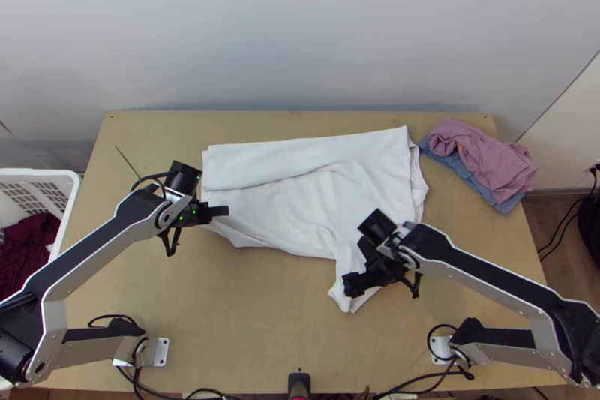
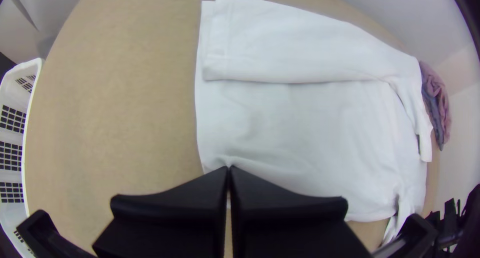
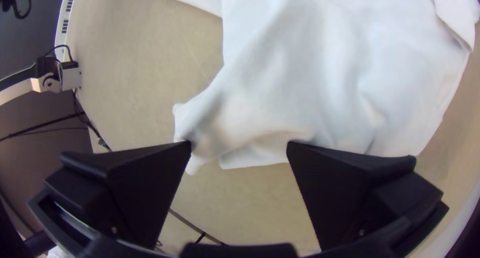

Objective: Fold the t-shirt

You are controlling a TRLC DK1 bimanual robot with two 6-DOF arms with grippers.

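Spreading over the middle of the light wooden table (image 1: 142, 141), the white t-shirt (image 1: 300, 190) lies with its far part folded over in a long strip; its near right part trails toward the near edge. The left gripper (image 1: 227, 211) stands at the shirt's left side, its fingers together and, as far as the poor view allows, pinching the cloth. The right gripper (image 1: 357, 265) has its fingers apart over the trailing near part. On the far right, a mauve garment (image 1: 487, 163) lies crumpled on a blue one (image 1: 508, 206). Left of the table, a white basket (image 1: 74, 193) holds dark red cloth (image 1: 34, 250). Behind rises a pale wall (image 1: 300, 32); to the right, black cables (image 1: 561, 231) trail over a wooden floor (image 1: 534, 212).
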